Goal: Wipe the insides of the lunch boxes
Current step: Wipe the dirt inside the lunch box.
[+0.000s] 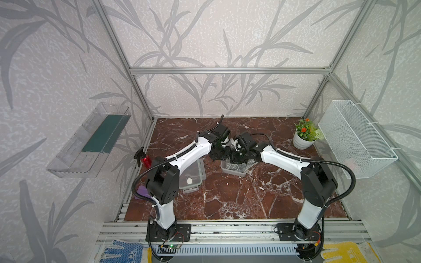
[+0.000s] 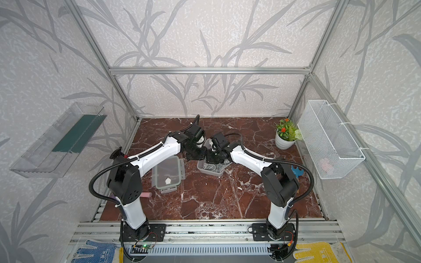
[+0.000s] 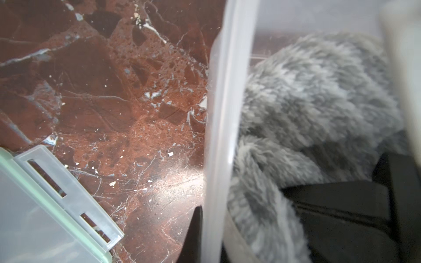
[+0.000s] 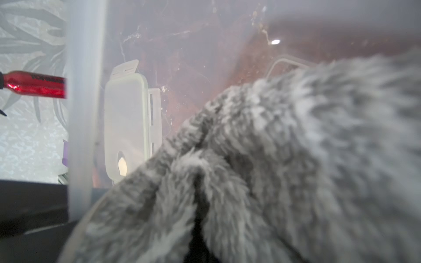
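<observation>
Both top views sit high at the near edge, looking down and forward across the whole marble table (image 1: 227,200). My left wrist camera's pressed close to the lunch box (image 3: 227,113) wall, while right wrist peers out from inside. Both catch the grey cloth (image 3: 319,91) and lid (image 3: 34,216).

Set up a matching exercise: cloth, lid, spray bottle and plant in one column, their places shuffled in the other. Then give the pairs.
Things
1. cloth
2. lid
3. spray bottle
4. plant

Places
A. at the table's left edge
B. inside the tub
C. flat on the table, left of the tub
D. far right corner of the table

Pairs: 1-B, 2-C, 3-A, 4-D
</observation>
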`<state>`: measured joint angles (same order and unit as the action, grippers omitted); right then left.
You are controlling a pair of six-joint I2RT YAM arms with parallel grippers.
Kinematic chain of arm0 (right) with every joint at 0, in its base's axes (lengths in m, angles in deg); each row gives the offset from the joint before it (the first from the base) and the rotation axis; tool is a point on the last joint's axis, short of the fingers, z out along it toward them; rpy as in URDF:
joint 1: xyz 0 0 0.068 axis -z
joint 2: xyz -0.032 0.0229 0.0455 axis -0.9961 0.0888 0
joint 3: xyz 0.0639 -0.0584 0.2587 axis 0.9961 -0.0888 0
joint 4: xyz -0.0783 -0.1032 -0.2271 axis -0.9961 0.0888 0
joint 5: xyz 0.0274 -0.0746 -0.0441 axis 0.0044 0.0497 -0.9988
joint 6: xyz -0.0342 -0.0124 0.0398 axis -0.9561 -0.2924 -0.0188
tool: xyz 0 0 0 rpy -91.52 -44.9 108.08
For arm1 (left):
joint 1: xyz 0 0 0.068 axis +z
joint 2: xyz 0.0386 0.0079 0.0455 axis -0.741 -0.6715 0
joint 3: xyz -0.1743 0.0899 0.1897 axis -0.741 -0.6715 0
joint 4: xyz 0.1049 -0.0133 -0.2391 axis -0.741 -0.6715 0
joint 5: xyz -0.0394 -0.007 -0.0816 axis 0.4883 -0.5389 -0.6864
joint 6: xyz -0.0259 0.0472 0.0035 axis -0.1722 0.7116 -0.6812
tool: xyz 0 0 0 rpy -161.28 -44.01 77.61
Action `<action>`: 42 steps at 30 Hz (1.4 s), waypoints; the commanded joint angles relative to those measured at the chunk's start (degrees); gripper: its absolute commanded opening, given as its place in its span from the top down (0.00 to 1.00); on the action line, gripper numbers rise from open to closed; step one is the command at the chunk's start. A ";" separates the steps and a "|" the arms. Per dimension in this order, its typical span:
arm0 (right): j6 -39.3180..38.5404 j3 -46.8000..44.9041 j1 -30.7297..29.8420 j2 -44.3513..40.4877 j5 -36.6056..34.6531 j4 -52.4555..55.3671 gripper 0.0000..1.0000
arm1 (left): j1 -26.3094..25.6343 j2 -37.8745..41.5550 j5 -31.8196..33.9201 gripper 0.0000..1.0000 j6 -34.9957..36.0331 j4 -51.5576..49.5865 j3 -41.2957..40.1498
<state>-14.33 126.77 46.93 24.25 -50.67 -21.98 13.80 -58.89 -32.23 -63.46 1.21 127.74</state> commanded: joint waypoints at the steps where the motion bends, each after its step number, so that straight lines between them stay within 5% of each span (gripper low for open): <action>1: -7.10 0.09 -0.32 -1.29 -5.06 18.90 1.00 | 2.14 3.08 7.72 1.00 -0.02 2.25 2.99; 14: -6.71 6.11 5.33 1.57 -29.77 25.66 1.00 | 1.54 6.27 8.83 1.00 -0.85 -1.20 -0.79; 23: -3.14 9.71 9.27 3.95 -36.28 23.59 1.00 | -0.86 5.26 6.24 1.00 -1.71 -1.15 -1.26; 31: -0.25 13.50 9.50 6.21 -27.34 9.99 1.00 | -2.92 4.27 2.91 1.00 -3.78 1.57 -3.19; 42: 8.96 11.79 9.50 10.60 -1.58 -16.63 1.00 | -3.30 4.27 -1.00 1.00 -4.71 5.13 -4.54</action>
<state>-9.52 139.12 55.52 31.81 -59.56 -24.25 11.96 -57.49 -27.79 -68.75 7.41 123.61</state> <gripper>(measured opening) 0.047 0.059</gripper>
